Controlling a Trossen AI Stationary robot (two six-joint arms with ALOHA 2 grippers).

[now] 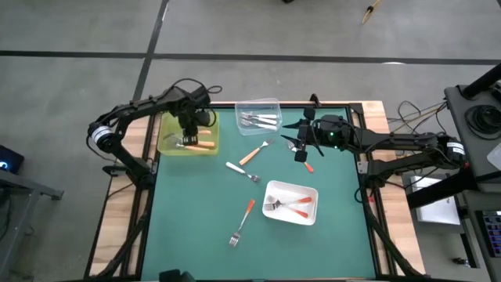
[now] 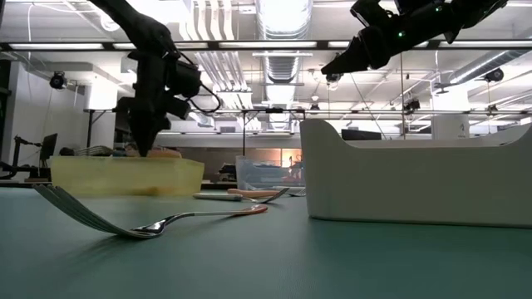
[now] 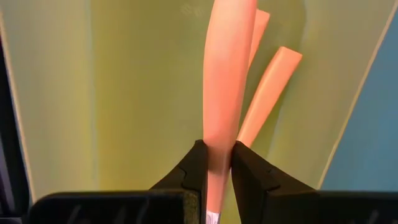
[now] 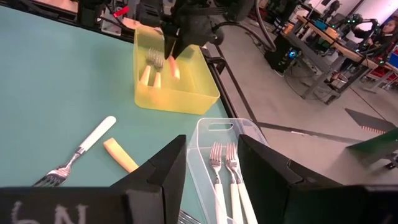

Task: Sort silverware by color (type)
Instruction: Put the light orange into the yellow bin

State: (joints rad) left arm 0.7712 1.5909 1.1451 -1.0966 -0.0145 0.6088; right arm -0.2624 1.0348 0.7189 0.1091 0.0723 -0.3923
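Left gripper (image 3: 217, 171) clamps tan-handled fork (image 3: 224, 93) — yellow tray (image 1: 168, 141).

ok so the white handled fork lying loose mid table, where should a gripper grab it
Take the white-handled fork across the middle of its plastic handle, coming straight down from above. It lies flat on the green mat, the handle is its thickest part, and nothing touches it; the tan-handled fork lies just beyond it.
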